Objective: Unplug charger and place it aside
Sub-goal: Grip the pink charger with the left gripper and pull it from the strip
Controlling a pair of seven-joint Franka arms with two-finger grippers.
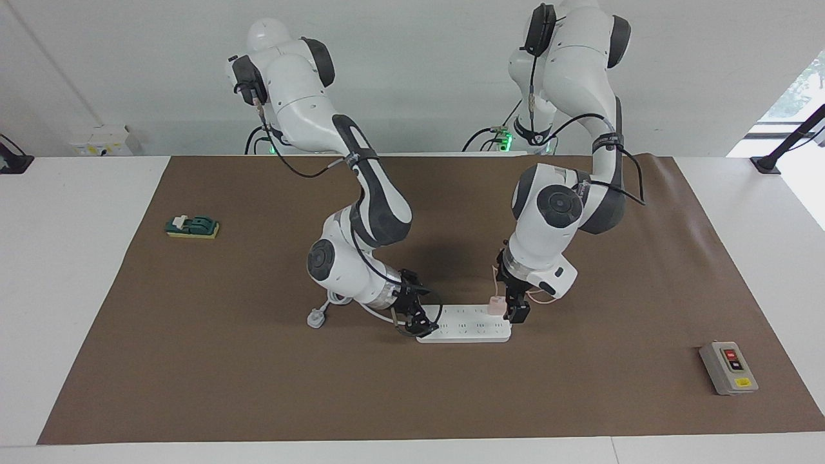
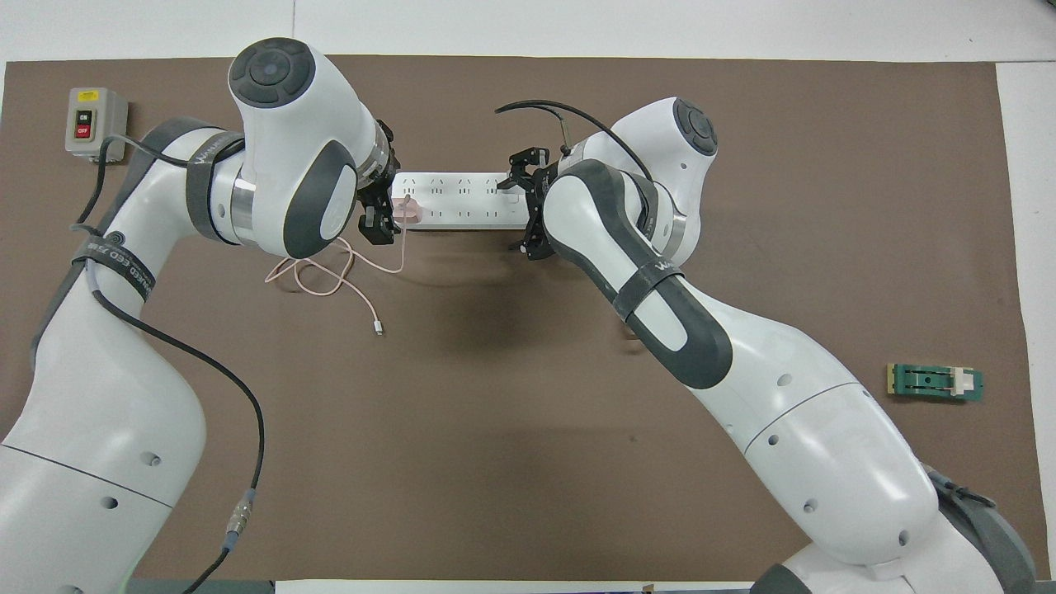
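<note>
The pale pink charger [image 1: 495, 305] is plugged into the white power strip [image 1: 470, 331] at the end toward the left arm. It also shows in the overhead view [image 2: 407, 209] on the strip [image 2: 462, 202]. Its thin pink cable [image 2: 330, 272] loops on the mat nearer to the robots. My left gripper [image 1: 509, 303] is open right beside the charger, at the strip's end, fingers apart; it also shows in the overhead view [image 2: 381, 210]. My right gripper [image 1: 416, 321] sits on the strip's other end, its open fingers in plain sight in the overhead view [image 2: 528, 206].
A white plug with a thick white cord [image 1: 317, 318] lies by the right gripper. A grey switch box [image 1: 728, 367] stands toward the left arm's end. A green and yellow block [image 1: 192, 227] lies toward the right arm's end. A brown mat [image 1: 258, 386] covers the table.
</note>
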